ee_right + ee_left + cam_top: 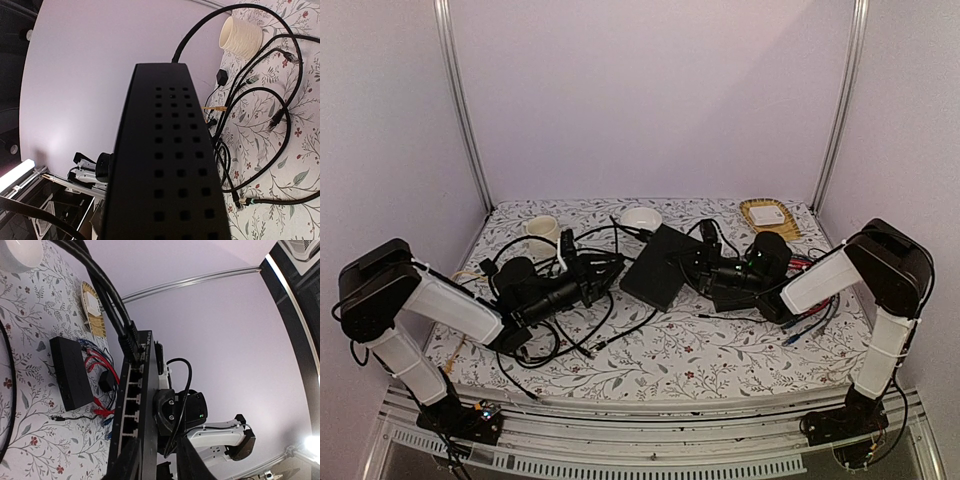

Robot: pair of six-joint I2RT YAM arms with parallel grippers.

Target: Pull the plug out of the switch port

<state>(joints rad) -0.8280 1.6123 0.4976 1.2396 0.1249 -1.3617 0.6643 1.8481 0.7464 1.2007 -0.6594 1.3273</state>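
Note:
The switch (658,265) is a flat black box held tilted up off the cloth. In the left wrist view its port row (131,400) faces me. A black plug (131,343) sits in the end port, and its thick cables run up and left. My left gripper (155,444) is open. Its fingers (121,462) straddle the near end of the port edge, with a gap on the right side. My right gripper (706,266) is shut on the far side of the switch (145,390). The vented side of the switch (170,165) fills the right wrist view and hides those fingers.
A second, shorter black box (70,372) lies flat beside red and blue cables (97,362). Loose black cables (570,330) sprawl over the floral cloth near the left arm. A white bowl (641,217), a mug (542,232) and a yellow tray (768,215) stand at the back.

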